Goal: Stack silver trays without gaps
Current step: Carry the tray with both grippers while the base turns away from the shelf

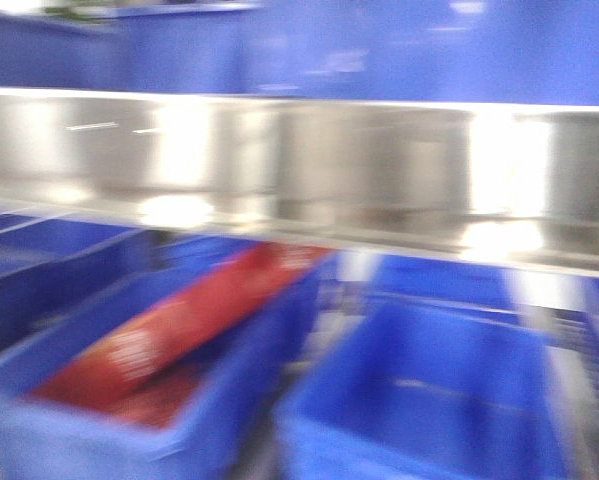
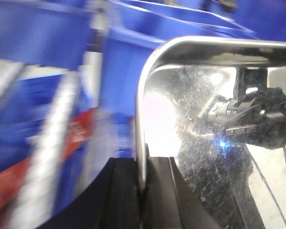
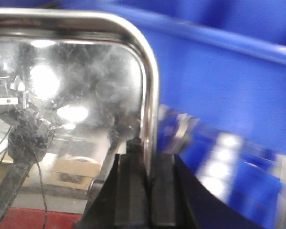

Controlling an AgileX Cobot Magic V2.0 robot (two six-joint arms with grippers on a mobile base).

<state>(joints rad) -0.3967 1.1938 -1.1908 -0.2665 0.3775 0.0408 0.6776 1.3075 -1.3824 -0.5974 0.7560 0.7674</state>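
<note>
Now we are holding the silver tray (image 1: 299, 170) above the blue crates (image 1: 429, 400), left pincer (image 2: 142, 188) and right pincer (image 3: 147, 179) clamped on its rim; fast swinging risks slipping.

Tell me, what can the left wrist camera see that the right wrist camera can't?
Only the left wrist view shows a tiny blue light mirrored in the silver tray, beside a black robot part's reflection. Only the right wrist view shows brown boxes mirrored in the tray. Both show an end effector, left and right, shut on a tray's rolled rim just below a rounded corner, with blue crates behind.
</note>
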